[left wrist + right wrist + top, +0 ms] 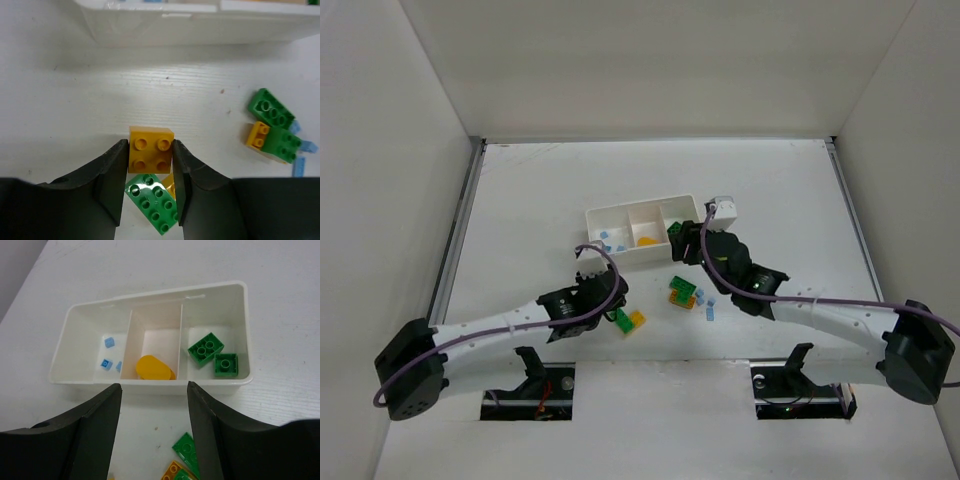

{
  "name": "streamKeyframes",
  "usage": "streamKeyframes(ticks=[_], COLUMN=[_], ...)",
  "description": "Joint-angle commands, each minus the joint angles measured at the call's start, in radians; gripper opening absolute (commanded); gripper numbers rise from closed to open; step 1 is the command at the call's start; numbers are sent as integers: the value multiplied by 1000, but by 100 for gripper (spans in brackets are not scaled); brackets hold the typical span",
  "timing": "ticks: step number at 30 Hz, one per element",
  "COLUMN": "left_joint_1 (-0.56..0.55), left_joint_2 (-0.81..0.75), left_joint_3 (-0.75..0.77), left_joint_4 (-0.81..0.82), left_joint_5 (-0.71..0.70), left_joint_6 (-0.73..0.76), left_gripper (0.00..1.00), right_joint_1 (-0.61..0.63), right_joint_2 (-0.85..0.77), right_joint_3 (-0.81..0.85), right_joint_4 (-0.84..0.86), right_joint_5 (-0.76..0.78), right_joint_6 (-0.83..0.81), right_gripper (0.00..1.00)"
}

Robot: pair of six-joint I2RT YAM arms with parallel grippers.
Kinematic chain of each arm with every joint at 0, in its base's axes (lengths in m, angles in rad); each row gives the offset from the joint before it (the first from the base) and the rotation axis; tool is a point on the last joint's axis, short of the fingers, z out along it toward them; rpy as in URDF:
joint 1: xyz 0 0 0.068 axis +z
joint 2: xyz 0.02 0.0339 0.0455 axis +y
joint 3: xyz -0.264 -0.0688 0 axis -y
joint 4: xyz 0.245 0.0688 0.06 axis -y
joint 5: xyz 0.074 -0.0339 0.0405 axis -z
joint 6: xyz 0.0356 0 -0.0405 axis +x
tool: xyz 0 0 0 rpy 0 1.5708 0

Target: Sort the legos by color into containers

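Observation:
My left gripper [150, 150] is shut on a yellow-orange four-stud lego [151, 149], its fingers pressed against both sides. Under it on the table lie a green eight-stud lego [152, 202] and a bit of another yellow one. In the top view this gripper [610, 298] sits in front of the white tray [640, 255]. My right gripper [154, 387] hangs open and empty just before the tray [155, 294]. The left container holds pale blue legos [106, 362], the middle one a yellow piece [152, 368], the right one two green legos [206, 348].
A loose cluster lies between the arms: green legos [271, 108], an orange one [258, 135] and pale blue bits [299, 166], also the cluster [682, 293] in the top view. White walls enclose the table on three sides.

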Motion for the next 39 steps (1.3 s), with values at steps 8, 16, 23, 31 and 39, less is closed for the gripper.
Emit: streamKeyframes(ticks=[8, 16, 23, 31, 39], left_joint_1=[3, 116, 216, 276, 287], left_joint_2=[-78, 152, 373, 505, 386], left_joint_3=[194, 343, 458, 535, 487], left_joint_4=[30, 278, 355, 363, 367], left_joint_5=[-88, 26, 115, 189, 193], left_joint_6=[208, 346, 376, 377, 391], left_gripper=[17, 20, 22, 43, 50], right_joint_1=[12, 77, 63, 45, 173], right_joint_2=[-5, -13, -66, -180, -4], right_joint_3=[-21, -26, -81, -161, -124], right_joint_4=[-9, -46, -20, 32, 69], right_joint_5=[142, 209, 171, -16, -142], right_joint_6=[14, 0, -2, -2, 21], right_gripper=[64, 78, 71, 36, 52])
